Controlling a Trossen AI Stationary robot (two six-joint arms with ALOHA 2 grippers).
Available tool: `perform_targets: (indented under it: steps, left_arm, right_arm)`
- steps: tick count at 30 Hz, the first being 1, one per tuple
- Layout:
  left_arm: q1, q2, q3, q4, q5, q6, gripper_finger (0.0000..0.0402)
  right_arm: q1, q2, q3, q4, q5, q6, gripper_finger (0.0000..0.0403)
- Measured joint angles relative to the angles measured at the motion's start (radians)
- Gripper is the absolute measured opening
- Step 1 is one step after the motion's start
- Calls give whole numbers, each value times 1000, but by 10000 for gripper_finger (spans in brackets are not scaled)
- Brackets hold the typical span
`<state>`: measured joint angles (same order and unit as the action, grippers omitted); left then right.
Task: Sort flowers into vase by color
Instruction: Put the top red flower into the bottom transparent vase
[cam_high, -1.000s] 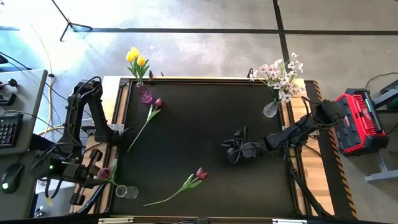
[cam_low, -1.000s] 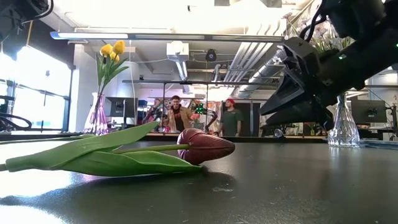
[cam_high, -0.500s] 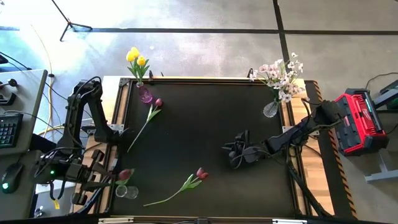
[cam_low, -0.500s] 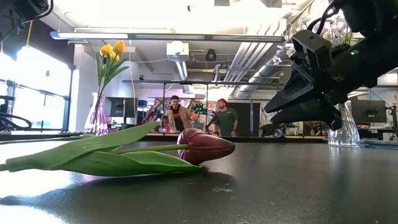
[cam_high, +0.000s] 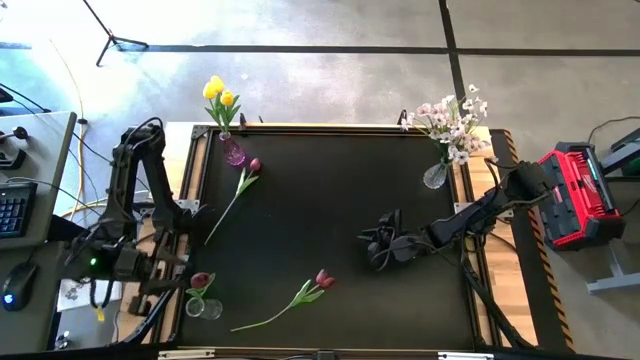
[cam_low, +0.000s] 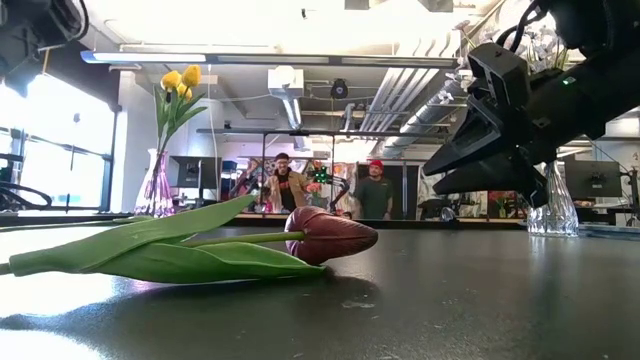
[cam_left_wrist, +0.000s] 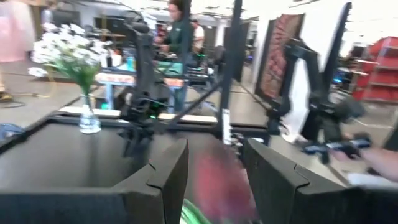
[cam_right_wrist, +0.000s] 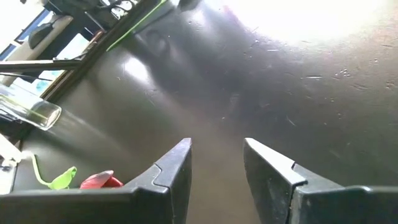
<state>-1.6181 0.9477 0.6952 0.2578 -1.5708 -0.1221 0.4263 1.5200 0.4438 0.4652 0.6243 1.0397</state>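
A dark red tulip (cam_high: 200, 281) stands with its stem in a clear glass vase (cam_high: 206, 308) at the table's near left corner. My left gripper (cam_high: 178, 279) is open just left of the tulip's head, which shows blurred beyond the gap between its fingers (cam_left_wrist: 217, 183). Two more red tulips lie on the mat, one at the near middle (cam_high: 322, 278) (cam_low: 330, 235) and one at the far left (cam_high: 254, 165). Yellow tulips (cam_high: 220, 95) stand in a purple vase (cam_high: 233, 152). Pale blossoms (cam_high: 450, 118) fill a clear vase (cam_high: 435, 176). My right gripper (cam_high: 375, 244) hovers open over mid-table.
The black mat (cam_high: 330, 200) has free room in its middle and far part. A red case (cam_high: 575, 195) sits off the table's right edge and a desk with a keyboard (cam_high: 15, 205) off its left. Two people (cam_low: 330, 190) stand in the room beyond.
My left gripper has carried the red tulip toward the table's right, over the clear vase, opened and let go, then drawn back toward the left edge. The tulip now stands in that vase.
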Motion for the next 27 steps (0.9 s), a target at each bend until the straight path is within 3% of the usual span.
perform_targets:
  steps: [8,12,21,27]
  left_arm:
    - [129,-144,0,-10,-1,160,145]
    - [187,-219,0,-89,9,170,145]
    - [387,-326,0,-516,257,-148,145]
    - [576,-275,0,-611,408,-235,145]
  right_arm:
    - [0,0,0,10,15,0,133]
    - [0,0,0,10,15,-5,133]
    - [0,0,0,10,15,-8,133]
    - [0,0,0,10,15,-8,133]
